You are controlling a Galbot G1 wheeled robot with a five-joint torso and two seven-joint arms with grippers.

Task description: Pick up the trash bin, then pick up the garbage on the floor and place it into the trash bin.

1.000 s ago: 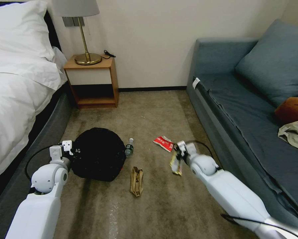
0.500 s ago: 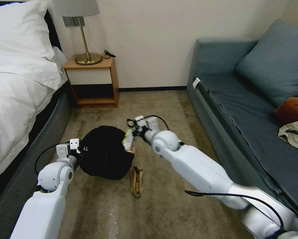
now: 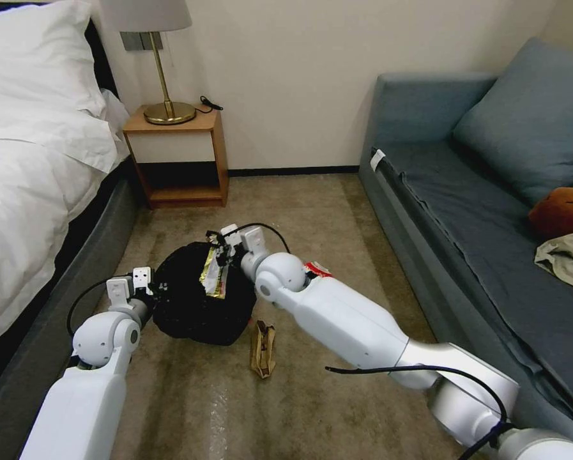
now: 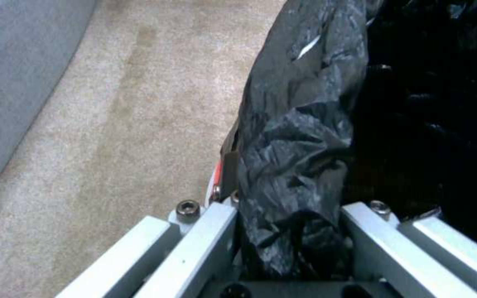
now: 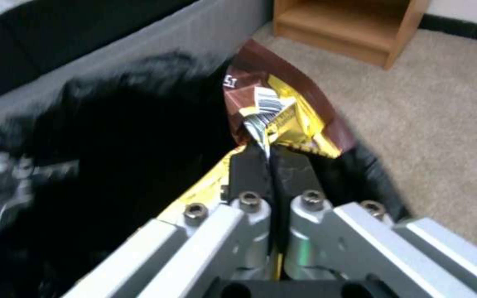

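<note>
Carpet point(image 3: 312, 211) runs between bed and sofa. At our 11 o'clock, our left end effector point(image 3: 151, 289) clamps the bag-lined rim of the trash bin point(image 3: 184, 306). Our right end effector point(image 3: 221, 250), fingers pinched tight on the snack wrapper point(image 3: 213, 276), hangs it over the bin's mouth. At 12 o'clock the brown paper bag point(image 3: 262, 349) lies on the carpet; the red-and-white packet point(image 3: 317, 268) peeks behind our right arm.

Wrapper point(image 5: 283, 120) in right end effector point(image 5: 271, 165)

One trash bin point(image 3: 193, 300); three litter pieces: yellow wrapper point(image 3: 213, 276), brown paper bag point(image 3: 262, 348), red-and-white packet point(image 3: 317, 269); two grippers, left gripper point(image 3: 151, 291), right gripper point(image 3: 221, 250).
</note>
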